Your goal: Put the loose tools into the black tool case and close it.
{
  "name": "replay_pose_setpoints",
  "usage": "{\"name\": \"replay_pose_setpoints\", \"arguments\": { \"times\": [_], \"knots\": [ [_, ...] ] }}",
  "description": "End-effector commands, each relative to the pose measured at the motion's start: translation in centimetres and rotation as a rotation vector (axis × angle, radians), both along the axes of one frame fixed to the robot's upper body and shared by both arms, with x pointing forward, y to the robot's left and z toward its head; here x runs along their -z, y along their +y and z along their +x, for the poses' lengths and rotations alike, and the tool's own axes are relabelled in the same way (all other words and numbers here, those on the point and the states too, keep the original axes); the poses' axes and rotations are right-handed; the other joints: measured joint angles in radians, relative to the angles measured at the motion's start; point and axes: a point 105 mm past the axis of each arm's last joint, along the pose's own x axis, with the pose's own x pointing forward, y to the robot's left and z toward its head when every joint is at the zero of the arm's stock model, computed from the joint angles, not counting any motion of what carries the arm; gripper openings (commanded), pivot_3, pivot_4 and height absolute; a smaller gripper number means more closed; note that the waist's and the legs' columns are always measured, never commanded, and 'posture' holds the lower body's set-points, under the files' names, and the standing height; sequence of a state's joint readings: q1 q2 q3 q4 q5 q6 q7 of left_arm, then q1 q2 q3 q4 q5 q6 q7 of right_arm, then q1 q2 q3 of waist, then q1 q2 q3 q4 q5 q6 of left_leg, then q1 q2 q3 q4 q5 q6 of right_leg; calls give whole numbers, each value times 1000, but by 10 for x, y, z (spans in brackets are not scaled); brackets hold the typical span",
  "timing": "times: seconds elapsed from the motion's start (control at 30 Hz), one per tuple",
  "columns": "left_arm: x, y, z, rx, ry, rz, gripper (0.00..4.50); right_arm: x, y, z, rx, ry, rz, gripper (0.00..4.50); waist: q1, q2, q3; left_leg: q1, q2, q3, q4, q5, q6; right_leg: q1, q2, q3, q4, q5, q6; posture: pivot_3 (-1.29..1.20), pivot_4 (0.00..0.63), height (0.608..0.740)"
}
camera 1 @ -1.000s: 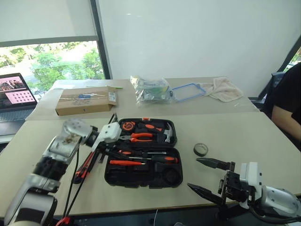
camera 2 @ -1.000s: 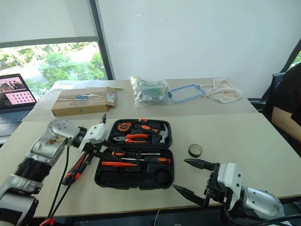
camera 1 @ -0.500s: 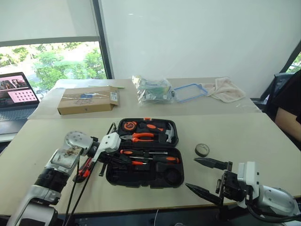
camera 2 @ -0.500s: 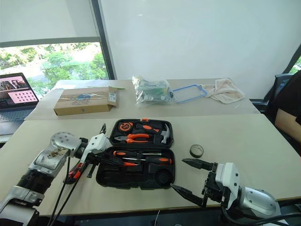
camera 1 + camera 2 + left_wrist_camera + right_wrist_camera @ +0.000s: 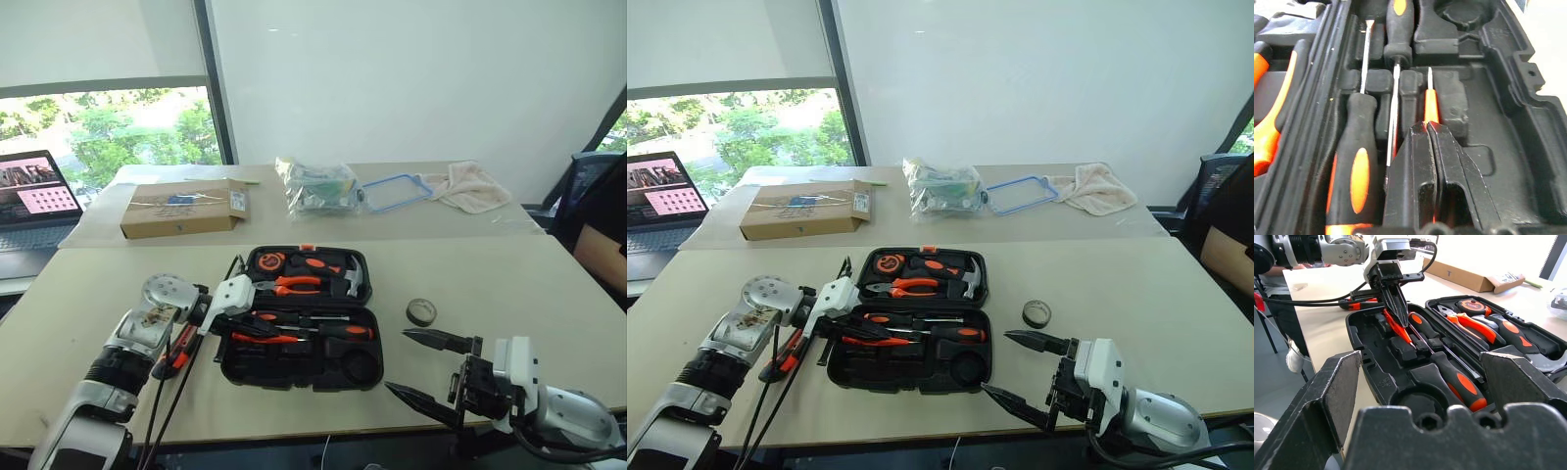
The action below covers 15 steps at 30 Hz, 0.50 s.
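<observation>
The black tool case (image 5: 227,364) lies open on the table, lid half on the far side. My left gripper (image 5: 253,330) reaches low into its near half, shut on the slim orange screwdriver (image 5: 1430,105), whose shaft runs along a recess. Two black-and-orange screwdrivers (image 5: 338,331) (image 5: 1354,166) lie in the slots beside it. An orange-black utility knife (image 5: 176,351) rests on the table left of the case, partly behind my left arm. The small black tape roll (image 5: 420,311) sits to the case's right. My right gripper (image 5: 423,367) hovers open near the table's front edge, right of the case.
Orange-handled pliers (image 5: 294,285), a hammer (image 5: 351,279) and a tape measure fill the lid half. At the back are a cardboard box (image 5: 181,208), a laptop (image 5: 29,191), a plastic bag (image 5: 315,186), a blue frame (image 5: 397,189) and a towel (image 5: 468,183). A person (image 5: 602,225) sits at the right edge.
My left gripper has sunk a little into the case's near half, where the orange screwdriver already lay. The right gripper has stayed put.
</observation>
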State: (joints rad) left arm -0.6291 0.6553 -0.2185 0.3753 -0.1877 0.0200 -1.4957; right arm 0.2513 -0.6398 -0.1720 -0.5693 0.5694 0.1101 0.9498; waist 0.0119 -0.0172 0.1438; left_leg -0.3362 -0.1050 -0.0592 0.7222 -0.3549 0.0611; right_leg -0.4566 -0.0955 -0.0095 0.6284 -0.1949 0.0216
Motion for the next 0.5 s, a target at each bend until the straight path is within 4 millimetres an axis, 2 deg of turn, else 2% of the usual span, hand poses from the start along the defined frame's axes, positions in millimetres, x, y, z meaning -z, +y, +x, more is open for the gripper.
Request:
{"name": "replay_pose_setpoints", "arguments": {
  "times": [0.03,0.13,0.33,0.5],
  "knots": [
    [4,2,1,2,-1,26,81,-7,2,-2,-4,-45,1,4500,0,0,0,0,0,0,0,0,0,0,0,0,0,0,0,0,150,740],
    [4,2,1,5,-24,13,81,-8,2,-2,-1,-46,2,4500,0,0,0,0,0,0,0,0,0,0,0,0,0,0,0,0,150,740],
    [-26,-3,-4,46,-62,-143,81,-7,2,-3,2,-43,5,4500,0,0,0,0,0,0,0,0,0,0,0,0,0,0,0,0,150,740],
    [-12,6,-17,108,-55,-37,81,-6,3,-2,-1,-39,8,4500,-2,0,0,0,0,0,-1,0,0,-1,0,0,0,0,0,0,150,740]
  ]
}}
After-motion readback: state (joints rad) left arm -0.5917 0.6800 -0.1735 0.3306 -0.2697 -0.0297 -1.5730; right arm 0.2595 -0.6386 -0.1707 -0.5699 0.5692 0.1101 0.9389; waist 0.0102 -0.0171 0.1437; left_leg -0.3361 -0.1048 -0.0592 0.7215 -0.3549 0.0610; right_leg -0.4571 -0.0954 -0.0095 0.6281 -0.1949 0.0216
